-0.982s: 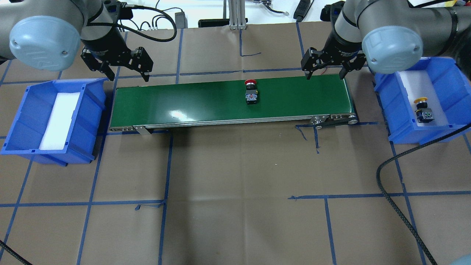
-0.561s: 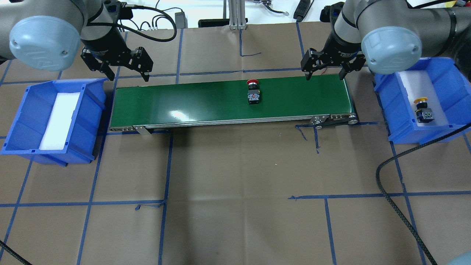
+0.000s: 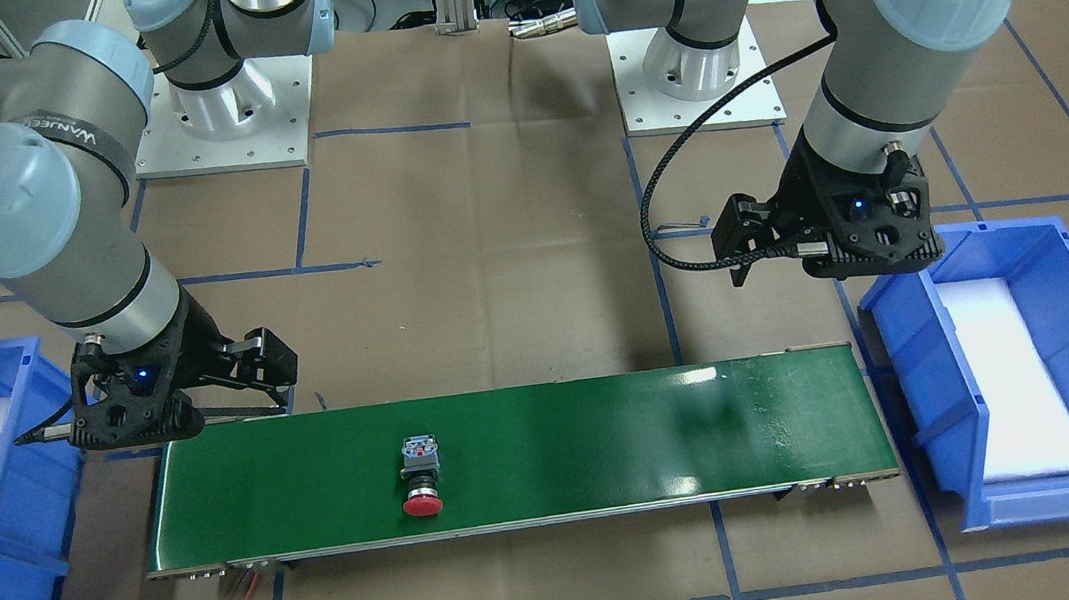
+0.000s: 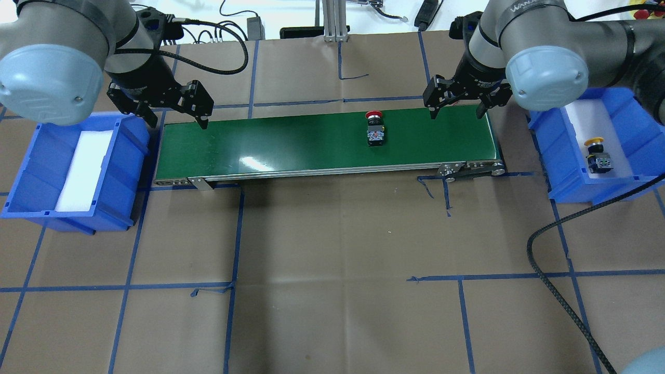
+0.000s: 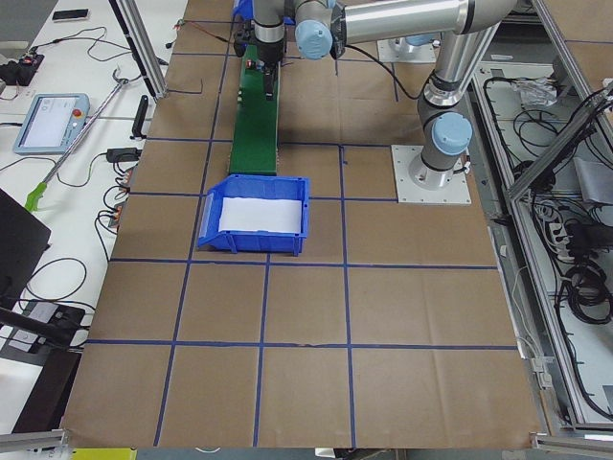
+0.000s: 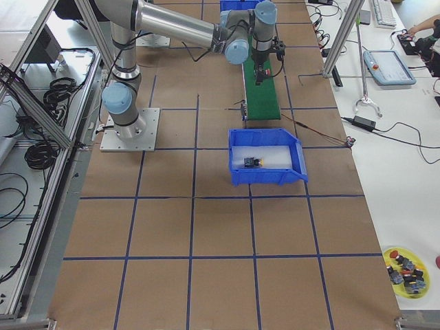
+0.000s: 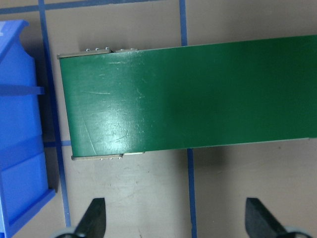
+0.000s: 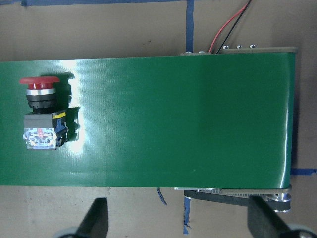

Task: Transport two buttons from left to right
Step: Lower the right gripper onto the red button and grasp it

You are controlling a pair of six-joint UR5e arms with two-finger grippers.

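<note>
The red-capped button (image 4: 374,130) lies on its side on the green conveyor belt (image 4: 291,143), right of the middle; it also shows in the front view (image 3: 421,474) and the right wrist view (image 8: 42,114). The yellow-capped button (image 4: 597,153) lies on white foam in the right blue bin (image 4: 631,114). My right gripper (image 4: 456,113) is open and empty over the belt's right end, right of the red button. My left gripper (image 4: 176,120) is open and empty over the belt's left end, beside the left blue bin (image 4: 41,171), which holds only foam.
A black cable (image 4: 550,280) snakes over the table at the right front. A yellow dish of spare buttons (image 6: 407,269) sits on the side bench. Blue tape lines grid the brown table cover.
The red button has ridden to the right along the belt. My left gripper has shifted slightly toward the front; my right gripper has barely moved.
</note>
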